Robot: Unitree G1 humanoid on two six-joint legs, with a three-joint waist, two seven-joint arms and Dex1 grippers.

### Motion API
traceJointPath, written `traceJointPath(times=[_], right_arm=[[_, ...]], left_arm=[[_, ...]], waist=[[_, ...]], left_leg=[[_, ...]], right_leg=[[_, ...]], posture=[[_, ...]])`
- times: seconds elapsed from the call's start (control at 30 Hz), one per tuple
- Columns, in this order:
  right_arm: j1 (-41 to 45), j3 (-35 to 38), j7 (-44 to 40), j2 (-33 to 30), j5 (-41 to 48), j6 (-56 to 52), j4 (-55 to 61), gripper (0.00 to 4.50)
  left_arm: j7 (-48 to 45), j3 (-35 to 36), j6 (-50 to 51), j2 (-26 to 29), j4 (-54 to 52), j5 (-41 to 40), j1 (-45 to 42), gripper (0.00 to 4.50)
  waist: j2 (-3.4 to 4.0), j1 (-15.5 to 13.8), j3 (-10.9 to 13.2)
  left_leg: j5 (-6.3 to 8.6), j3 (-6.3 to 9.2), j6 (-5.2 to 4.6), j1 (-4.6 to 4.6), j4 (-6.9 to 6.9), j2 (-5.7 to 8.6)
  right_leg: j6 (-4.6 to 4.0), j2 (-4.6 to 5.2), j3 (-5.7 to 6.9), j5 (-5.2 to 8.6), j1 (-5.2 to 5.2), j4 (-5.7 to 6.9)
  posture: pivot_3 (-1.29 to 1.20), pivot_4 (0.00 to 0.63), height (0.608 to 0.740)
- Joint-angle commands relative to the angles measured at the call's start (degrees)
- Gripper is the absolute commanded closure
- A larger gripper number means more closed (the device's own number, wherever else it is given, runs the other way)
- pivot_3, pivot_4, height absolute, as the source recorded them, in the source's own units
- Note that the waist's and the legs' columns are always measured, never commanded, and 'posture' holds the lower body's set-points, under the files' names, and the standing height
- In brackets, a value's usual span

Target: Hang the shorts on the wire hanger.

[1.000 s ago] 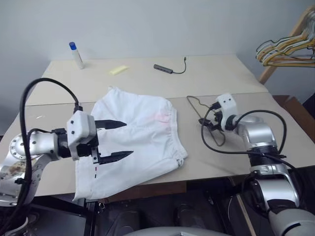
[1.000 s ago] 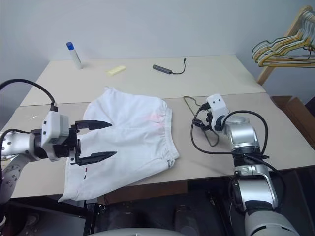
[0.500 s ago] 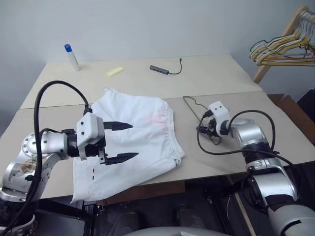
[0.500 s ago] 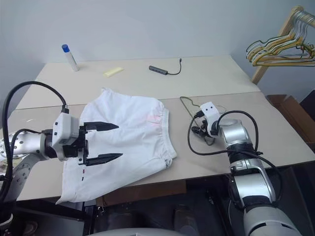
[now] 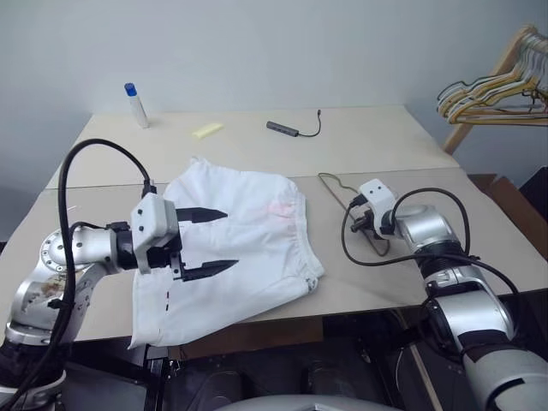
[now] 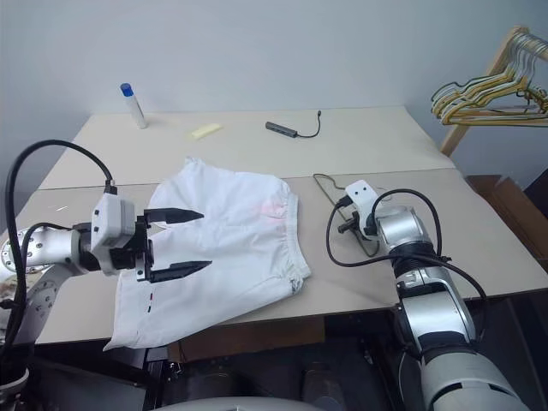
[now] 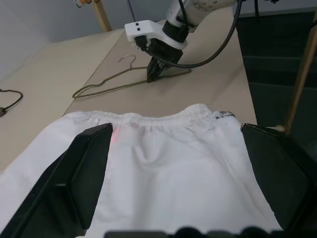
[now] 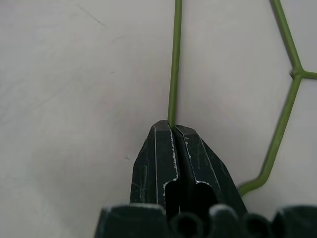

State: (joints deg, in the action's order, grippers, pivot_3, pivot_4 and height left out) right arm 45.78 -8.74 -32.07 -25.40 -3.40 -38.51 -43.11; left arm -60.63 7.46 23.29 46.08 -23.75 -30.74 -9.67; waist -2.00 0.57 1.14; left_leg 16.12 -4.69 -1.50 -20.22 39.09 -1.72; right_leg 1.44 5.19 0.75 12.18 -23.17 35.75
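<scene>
White cloth, one pair of shorts point(image 5: 235, 240), spread flat at centre frame on the tabletop point(image 5: 377, 141). One wire hanger point(image 7: 126, 83) lies just right of it. My right pincer point(image 8: 172, 133) is clenched on one of its wires; my left pincer point(image 5: 204, 242) hovers released over the shorts. Best to lift slowly, keeping the thin wire from slipping. Two pincers, one hanger bunch point(image 5: 492, 86) at upper right.

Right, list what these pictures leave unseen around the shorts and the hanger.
- wire hanger: in the eye views the right gripper and its cable cover most of it.
- The grip itself: the right wrist view shows the wire entering the shut tips, not how much is pinched.
- shorts: the near hem hangs past the table edge.
</scene>
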Motion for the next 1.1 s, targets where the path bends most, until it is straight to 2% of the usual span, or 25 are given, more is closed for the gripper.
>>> traceJointPath(times=[0.03, 0.07, 0.17, 0.23, 0.33, 0.43, 0.6, 1.0, 1.1], right_arm=[[-0.83, 3.66, 6.35, -0.23, -0.32, 1.38, 4.86, 4.46], [-1.24, 4.52, 7.46, -0.16, -0.01, 1.38, 7.71, 4.46], [-4.02, 5.95, 7.85, -0.54, 1.04, 0.56, 22.18, 4.46], [-6.42, 6.77, 5.97, -0.47, 3.12, 1.80, 32.37, 4.46], [-10.55, 4.26, 2.37, -1.58, 3.52, 8.98, 45.05, 4.46], [-12.92, 3.38, 0.95, -0.36, 4.72, 12.96, 51.39, 4.46], [-15.18, -2.21, 0.12, -0.56, 1.35, 17.32, 57.41, 4.46], [-18.92, -6.27, -1.77, -1.29, -1.04, 22.76, 63.04, 4.46], [-19.11, -6.32, -2.18, -1.23, -1.19, 23.13, 63.04, 4.50]], left_arm=[[10.03, -0.53, 7.25, -5.51, 1.69, -2.32, -5.02, 0.00], [13.43, 0.14, 10.76, -7.52, 2.07, -3.97, -6.42, 0.00], [27.82, 8.19, 24.51, -16.51, 4.47, -19.81, -10.47, 0.00], [34.24, 12.16, 29.26, -20.53, 5.18, -29.23, -10.68, 0.00], [47.05, 16.28, 31.55, -28.06, 9.59, -45.75, -11.55, 0.00], [54.85, 15.72, 31.25, -32.44, 10.70, -53.35, -12.15, 0.00], [58.29, 12.12, 29.22, -35.39, 7.86, -55.72, -13.17, 0.00], [59.96, 9.48, 20.01, -36.35, 6.91, -47.68, -14.38, 0.00], [59.69, 9.58, 18.14, -37.45, 7.44, -47.41, -14.00, 0.60]], waist=[[0.05, -0.22, 0.03], [0.05, -0.18, 0.03], [0.18, 0.28, 0.12], [0.20, 1.17, 0.09], [0.24, 1.61, 0.07], [0.22, 1.51, 0.06], [0.21, 0.44, 0.05], [0.21, 0.12, 0.06], [0.21, 0.16, 0.05]], left_leg=[[0.00, 0.03, 0.00, -0.01, 0.00, 0.02], [0.00, 0.13, 0.00, -0.03, 0.00, 0.03], [0.00, 0.49, 0.00, -0.22, -0.02, 0.04], [-0.01, 0.60, 0.01, -0.64, 0.00, 0.04], [-0.04, 0.77, 0.05, -0.96, 0.05, 0.02], [-0.03, 0.80, 0.04, -0.94, 0.07, 0.03], [-0.04, 0.83, 0.05, -0.87, 0.11, 0.28], [-0.06, 0.87, 0.08, -0.89, 0.11, 0.41], [-0.06, 0.87, 0.08, -0.90, 0.11, 0.41]], right_leg=[[0.01, 0.02, 0.00, 0.00, 0.00, 0.00], [0.02, 0.02, -0.02, -0.01, -0.01, 0.00], [0.05, 0.01, -0.12, -0.02, -0.20, 0.03], [0.06, 0.02, -0.24, -0.05, -0.74, 0.19], [0.05, 0.03, -0.19, -0.07, -1.04, 0.27], [0.07, 0.08, -0.17, -0.08, -0.99, 0.24], [0.08, 0.08, -0.08, -0.10, -0.85, 0.21], [0.06, 0.10, -0.03, -0.10, -0.78, 0.08], [0.06, 0.09, -0.02, -0.10, -0.78, 0.06]], posture=[[0.04, 0.000, 0.740], [0.03, 0.000, 0.740], [0.02, 0.000, 0.740], [0.02, 0.000, 0.740], [0.02, 0.000, 0.740], [0.02, 0.000, 0.740], [0.02, 0.000, 0.740], [0.00, 0.000, 0.740], [0.00, 0.000, 0.740]])
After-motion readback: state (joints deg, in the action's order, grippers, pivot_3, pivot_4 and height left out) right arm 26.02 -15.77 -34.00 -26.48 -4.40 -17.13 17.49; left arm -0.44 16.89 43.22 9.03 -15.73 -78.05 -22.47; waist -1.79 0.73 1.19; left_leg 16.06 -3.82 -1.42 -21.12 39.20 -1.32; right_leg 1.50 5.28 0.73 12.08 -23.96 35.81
